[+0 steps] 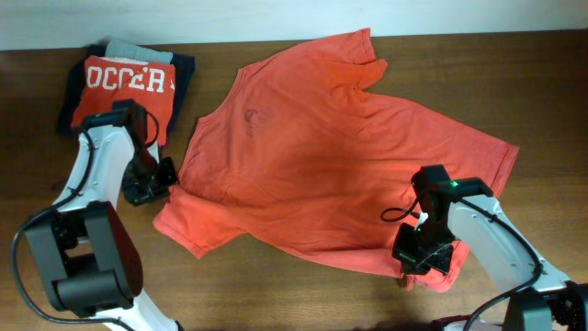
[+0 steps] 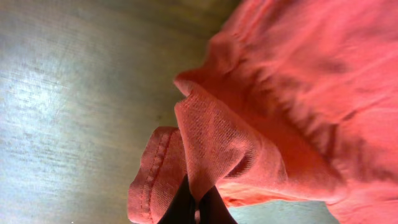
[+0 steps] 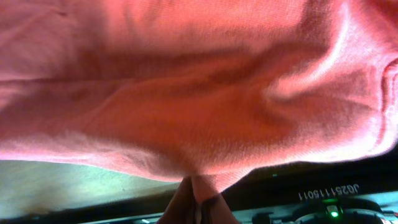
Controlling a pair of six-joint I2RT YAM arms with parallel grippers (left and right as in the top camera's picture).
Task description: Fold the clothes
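"OCCER" on folded red shirt (image 1: 124, 90)

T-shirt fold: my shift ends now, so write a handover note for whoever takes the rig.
Left claw: shut on the T-shirt, at its edge by the near sleeve.
Right claw: shut on its side edge near the hem.
It lies spread out, unfolded, on the table; a folded stack sits by the left arm.
Done: both pinches taken.
Left: every fold.
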